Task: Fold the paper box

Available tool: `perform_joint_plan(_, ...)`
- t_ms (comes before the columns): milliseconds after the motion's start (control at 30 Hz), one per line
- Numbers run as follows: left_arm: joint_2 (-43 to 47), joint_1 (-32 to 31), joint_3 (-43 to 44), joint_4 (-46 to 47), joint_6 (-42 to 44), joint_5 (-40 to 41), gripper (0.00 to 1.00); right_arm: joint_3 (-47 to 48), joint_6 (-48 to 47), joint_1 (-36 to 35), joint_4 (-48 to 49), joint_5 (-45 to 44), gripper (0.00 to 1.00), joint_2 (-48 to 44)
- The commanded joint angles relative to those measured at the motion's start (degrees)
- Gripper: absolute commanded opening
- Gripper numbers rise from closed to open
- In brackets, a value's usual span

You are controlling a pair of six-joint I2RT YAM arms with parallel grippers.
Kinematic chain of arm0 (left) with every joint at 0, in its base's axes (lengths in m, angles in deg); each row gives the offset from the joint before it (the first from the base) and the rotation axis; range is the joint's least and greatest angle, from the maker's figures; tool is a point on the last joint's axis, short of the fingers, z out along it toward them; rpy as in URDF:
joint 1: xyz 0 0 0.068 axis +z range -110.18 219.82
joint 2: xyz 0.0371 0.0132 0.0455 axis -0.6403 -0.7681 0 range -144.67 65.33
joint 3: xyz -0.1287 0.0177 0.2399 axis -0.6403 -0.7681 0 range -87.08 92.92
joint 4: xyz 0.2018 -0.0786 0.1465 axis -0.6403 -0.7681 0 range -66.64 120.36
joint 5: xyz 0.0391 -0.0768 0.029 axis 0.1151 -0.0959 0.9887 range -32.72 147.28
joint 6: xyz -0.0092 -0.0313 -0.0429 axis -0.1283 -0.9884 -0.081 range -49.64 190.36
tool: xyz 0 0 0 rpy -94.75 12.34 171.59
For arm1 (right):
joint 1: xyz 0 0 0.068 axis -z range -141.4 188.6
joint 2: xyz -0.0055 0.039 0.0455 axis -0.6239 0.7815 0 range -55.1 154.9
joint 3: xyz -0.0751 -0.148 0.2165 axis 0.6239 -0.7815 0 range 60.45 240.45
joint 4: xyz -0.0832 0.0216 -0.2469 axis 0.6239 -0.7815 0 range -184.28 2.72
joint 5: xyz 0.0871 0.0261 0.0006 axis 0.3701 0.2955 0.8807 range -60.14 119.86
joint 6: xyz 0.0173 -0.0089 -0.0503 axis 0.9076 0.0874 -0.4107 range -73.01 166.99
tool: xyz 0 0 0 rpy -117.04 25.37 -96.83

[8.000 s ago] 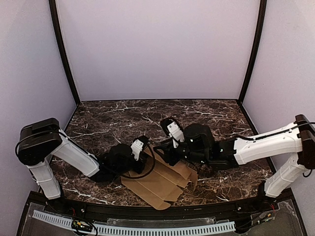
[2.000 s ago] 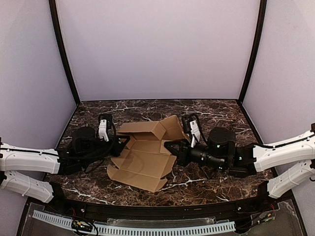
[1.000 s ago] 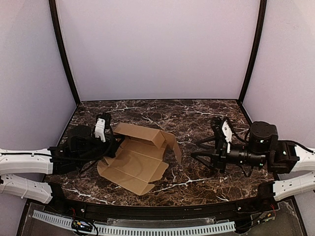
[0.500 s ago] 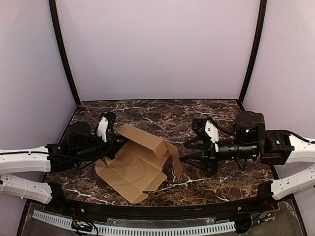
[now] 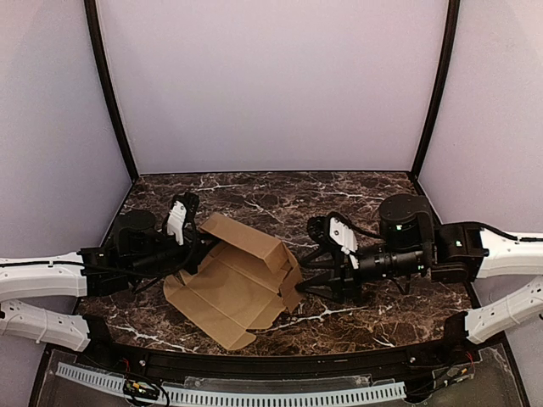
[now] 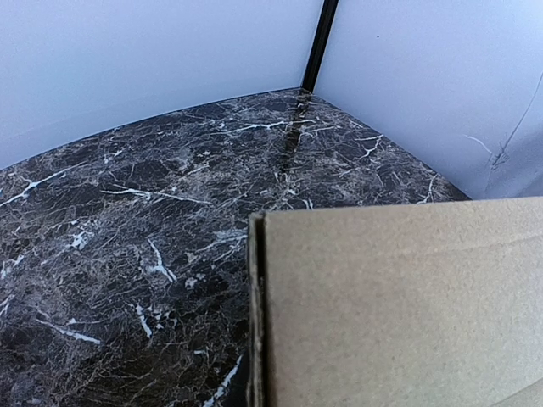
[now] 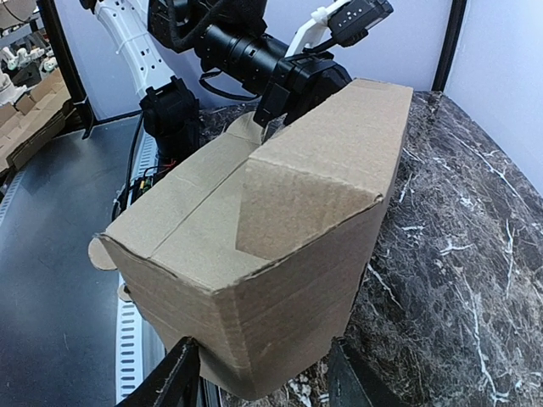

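The paper box [image 5: 233, 284] lies left of centre on the marble, a brown cardboard piece partly folded, with a raised panel along its far side and a flat sheet toward the near edge. My left gripper [image 5: 193, 246] is shut on its left end; its fingers are hidden in the left wrist view, where cardboard [image 6: 399, 305] fills the lower right. My right gripper [image 5: 295, 278] is open at the box's right end. In the right wrist view its fingertips [image 7: 180, 373] stand either side of the folded end [image 7: 288, 220], and the left gripper [image 7: 276, 106] pinches the far end.
The dark marble table [image 5: 356, 195] is enclosed by pale walls with black corner posts [image 5: 433, 93]. A white slotted rail [image 5: 254, 394] runs along the near edge. The left arm's base [image 7: 170, 110] stands beyond the box in the right wrist view.
My right gripper has moved left from the right side of the table up to the box's right end, staying open. The box has shifted slightly left and down. My left gripper keeps its hold.
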Motion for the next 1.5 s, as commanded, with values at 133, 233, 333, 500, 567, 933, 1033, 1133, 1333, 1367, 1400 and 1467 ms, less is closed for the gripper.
perform_joint_plan(133,1.0,0.0,-0.9,2.2,4.0,1.8,0.01,1.7,1.8,-0.1,3.8,2.0,0.54,2.0)
perform_joint_plan(233,1.2,0.0,-1.8,3.9,6.0,1.7,0.01,1.7,2.7,0.0,4.4,2.5,0.55,2.9)
perform_joint_plan(333,1.1,0.0,-2.0,5.1,7.7,1.4,0.01,1.7,3.3,0.0,4.8,2.5,0.56,3.6)
perform_joint_plan(500,1.0,0.0,-1.8,6.0,10.9,0.1,0.01,1.9,4.2,0.0,6.1,2.9,0.57,4.6)
perform_joint_plan(567,1.0,0.0,-1.7,5.9,12.2,0.4,0.01,2.0,4.5,-0.1,6.6,3.1,0.57,5.0)
perform_joint_plan(933,0.9,0.0,-1.5,6.5,18.0,4.1,0.01,1.9,6.8,0.2,8.9,1.5,0.57,6.2)
perform_joint_plan(1033,0.6,0.0,-1.5,6.7,18.2,5.0,0.01,1.2,7.8,0.3,10.3,2.0,0.57,6.8)
perform_joint_plan(1133,0.3,0.0,-1.4,6.7,18.0,6.6,0.01,1.1,8.1,0.3,11.6,3.2,0.57,7.4)
perform_joint_plan(1333,-0.2,0.0,-0.5,4.9,15.9,13.4,0.01,0.0,8.2,0.2,11.5,1.8,0.59,5.1)
perform_joint_plan(1367,-0.2,0.0,-0.5,4.6,15.5,14.0,0.01,-0.3,8.1,0.1,11.5,0.8,0.59,4.2)
perform_joint_plan(1400,-0.2,0.0,-0.6,4.3,15.0,14.7,0.01,-0.5,8.1,0.0,11.6,0.0,0.59,3.7)
perform_joint_plan(1467,-0.2,0.0,-0.8,4.0,13.4,15.2,0.01,-0.6,7.6,-0.8,11.8,-2.0,0.59,3.0)
